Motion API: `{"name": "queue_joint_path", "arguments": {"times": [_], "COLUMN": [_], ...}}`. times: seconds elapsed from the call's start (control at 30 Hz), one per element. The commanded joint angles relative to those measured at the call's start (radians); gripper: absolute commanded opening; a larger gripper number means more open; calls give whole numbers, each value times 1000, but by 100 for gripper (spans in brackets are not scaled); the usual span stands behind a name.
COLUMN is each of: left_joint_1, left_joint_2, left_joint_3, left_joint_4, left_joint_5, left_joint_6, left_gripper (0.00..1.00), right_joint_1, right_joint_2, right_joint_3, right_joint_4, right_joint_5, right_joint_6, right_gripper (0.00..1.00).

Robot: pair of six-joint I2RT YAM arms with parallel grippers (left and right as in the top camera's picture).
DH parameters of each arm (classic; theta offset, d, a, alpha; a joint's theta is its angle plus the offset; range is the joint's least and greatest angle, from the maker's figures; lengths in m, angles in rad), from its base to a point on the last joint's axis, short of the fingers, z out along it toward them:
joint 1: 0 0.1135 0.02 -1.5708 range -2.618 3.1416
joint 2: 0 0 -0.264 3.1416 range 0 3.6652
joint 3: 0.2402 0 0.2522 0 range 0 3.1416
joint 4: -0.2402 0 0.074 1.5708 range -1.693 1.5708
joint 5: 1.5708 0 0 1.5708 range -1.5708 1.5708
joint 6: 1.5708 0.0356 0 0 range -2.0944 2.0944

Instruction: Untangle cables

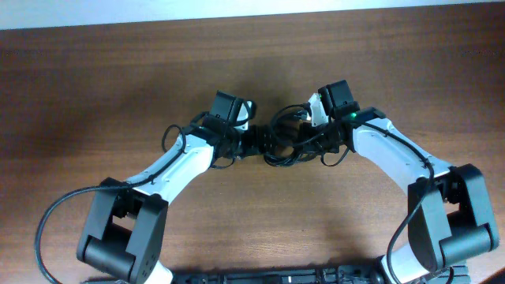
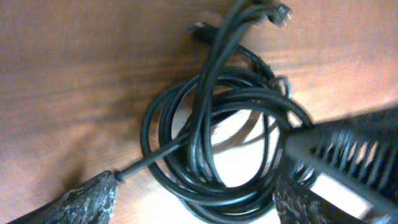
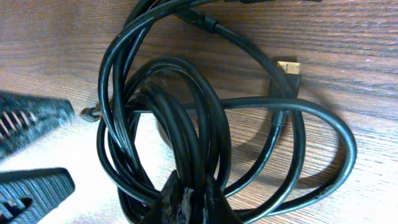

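A tangle of black cables (image 1: pixel 282 148) lies on the wooden table between my two grippers. In the left wrist view the coil (image 2: pixel 208 134) sits between my left gripper's (image 2: pixel 198 200) fingers, which are wide open on either side of its lower loops; one thin strand ends at the left finger. My left gripper (image 1: pixel 254 142) is at the coil's left side. In the right wrist view my right gripper (image 3: pixel 194 200) is shut on several strands of the bundle (image 3: pixel 177 118). It sits at the coil's right side (image 1: pixel 314 142). A gold-tipped plug (image 3: pixel 290 67) lies loose on the table.
The brown wooden table (image 1: pixel 118 71) stretches all round the cables. Another plug end (image 2: pixel 281 11) points away at the top of the left wrist view. My right gripper's black body (image 2: pixel 351 155) is close on the right of the coil.
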Motion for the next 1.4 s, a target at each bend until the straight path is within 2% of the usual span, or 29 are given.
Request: {"name": "queue_joint_path", "arguments": {"times": [0.0, 0.13, 0.27, 0.47, 0.63, 0.7, 0.8, 0.87, 1.1, 1.2, 1.37], "left_joint_1": [-21, -60, -83, -83, -83, -83, -82, -82, -82, -82, -68], "left_joint_2": [-22, -11, 12, 55, 78, 78, 78, 78, 78, 78, 75], "left_joint_3": [16, 9, 4, 4, 3, 3, 3, 3, 3, 3, 3], "left_joint_4": [-6, -10, -9, -8, -8, -4, 6, 7, 7, 6, 7], "left_joint_5": [20, -51, -68, -106, -117, -117, -116, -115, -97, -91, -72], "left_joint_6": [-438, -623, -708, -723, -723, -723, -723, -723, -722, -722, -702], "left_gripper": [79, 67, 63, 52, 52, 45, 26, 19, 21, 0, 0], "right_joint_1": [5, 5, 5, 5, 5, 5, 5, 5, 5, 5, 5], "right_joint_2": [3, 3, 3, 3, 3, 3, 3, 3, 3, 3, 3], "right_joint_3": [-4, -4, -4, -4, -4, -4, -4, -4, -4, -4, -4], "right_joint_4": [-2, -13, -18, -19, -19, -19, -19, -19, -19, -19, -26], "right_joint_5": [12, 12, 12, 12, 12, 12, 12, 12, 12, 12, 13], "right_joint_6": [2, 2, 1, 2, 2, 2, 2, 2, 2, 1, 1], "right_gripper": [4, 4, 4, 4, 4, 4, 4, 4, 4, 4, 4]}}
